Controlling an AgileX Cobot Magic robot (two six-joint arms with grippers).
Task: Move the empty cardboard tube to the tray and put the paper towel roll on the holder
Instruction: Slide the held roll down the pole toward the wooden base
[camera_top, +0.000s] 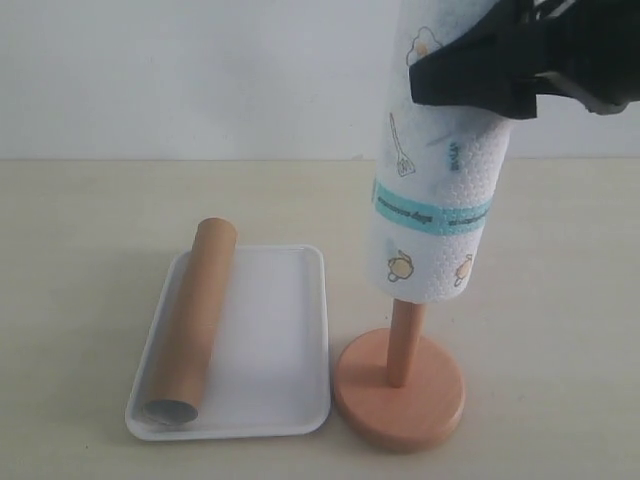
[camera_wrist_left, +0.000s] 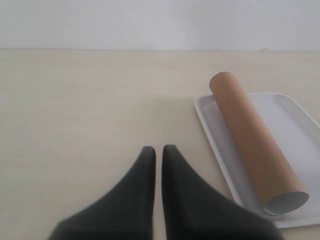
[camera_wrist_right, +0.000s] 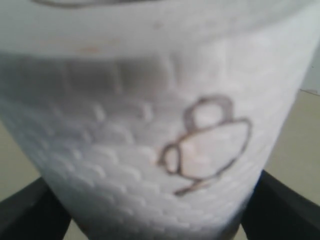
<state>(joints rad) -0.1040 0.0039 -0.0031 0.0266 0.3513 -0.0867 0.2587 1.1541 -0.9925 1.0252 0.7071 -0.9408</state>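
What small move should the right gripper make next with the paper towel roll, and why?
Probably lower it straight down. The right gripper holds the paper towel roll upright over the holder, whose dowel shows bare between the roll's bottom edge and the round base, so the roll is not seated. The empty cardboard tube already lies in the tray.

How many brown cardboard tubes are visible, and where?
1. The empty cardboard tube lies on the tray, along its left side in the exterior view. The paper towel roll may hide another as its core.
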